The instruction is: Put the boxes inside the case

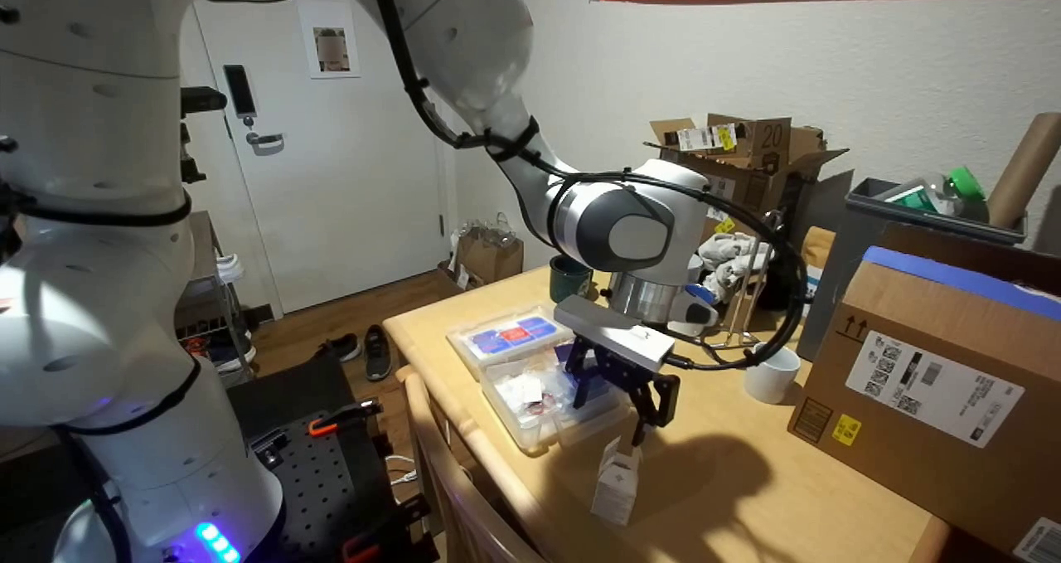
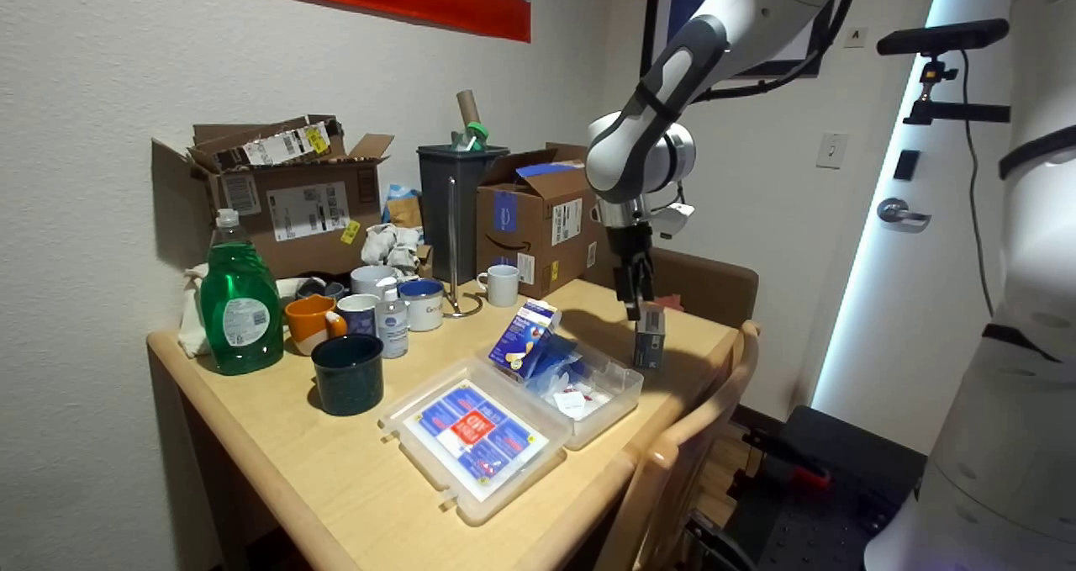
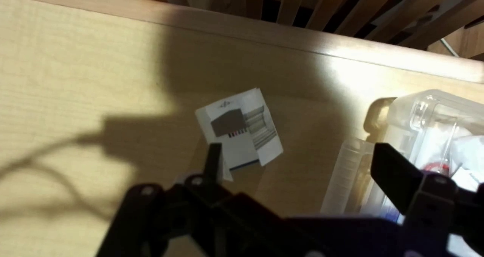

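- Rough white wall point(image 2: 84, 209) behind a pale wood-grain desk point(image 2: 328, 462) with a rounded edge. Clock directions below are taken from the case point(image 2: 618, 404), as read in that exterior view.
- Progress, by my judgement: one carton of two placed; the second yet to be gripped, lifted and put in.
- Dark blue carton point(image 2: 525, 340), entered as in: smooth printed card, white markings, standing tilted at the ten o'clock corner of the tray half point(image 2: 593, 425) and rising past its rim. How its base sits, I cannot tell.
- Whitish-grey carton point(image 2: 650, 337), entered as left to do: slim, paper-faced card, end flaps loose, standing on the desk at two o'clock, near the tray half. The flaps will probably give under a squeeze.
- My hand point(image 3: 298, 154), black: fingers spread wide, nothing held, at eleven o'clock of the whitish-grey carton. Whether one finger point(image 3: 214, 154) touches it, I cannot tell.
- Case, particulars: clear frosted plastic, two shallow rectangular halves. Lid half point(image 2: 517, 399) at eight o'clock, with a flat printed panel point(image 2: 472, 430) in blue, white and red. Tray half holds white packets point(image 2: 572, 403) and crinkled blue film point(image 2: 551, 361).
- Sundries: dark green mug point(image 2: 347, 373), glossy, ten o'clock; brown cardboard box point(image 2: 513, 235), corrugated, twelve o'clock.
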Action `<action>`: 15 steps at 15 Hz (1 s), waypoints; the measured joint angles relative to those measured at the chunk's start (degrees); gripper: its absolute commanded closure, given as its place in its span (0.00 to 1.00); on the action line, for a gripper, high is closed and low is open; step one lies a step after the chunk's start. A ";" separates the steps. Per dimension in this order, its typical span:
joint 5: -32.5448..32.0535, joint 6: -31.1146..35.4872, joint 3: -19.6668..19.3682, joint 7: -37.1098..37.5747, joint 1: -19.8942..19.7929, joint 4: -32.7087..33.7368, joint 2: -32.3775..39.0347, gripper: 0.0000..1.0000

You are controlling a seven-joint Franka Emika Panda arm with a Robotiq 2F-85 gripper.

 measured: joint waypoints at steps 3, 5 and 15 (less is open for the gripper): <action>0.00 0.11 0.00 0.00 0.06 -0.96 -0.37 0.00; 0.00 0.53 0.01 0.13 0.21 -2.08 -1.14 0.00; 0.00 3.83 -0.13 0.37 0.66 -8.46 -6.64 0.00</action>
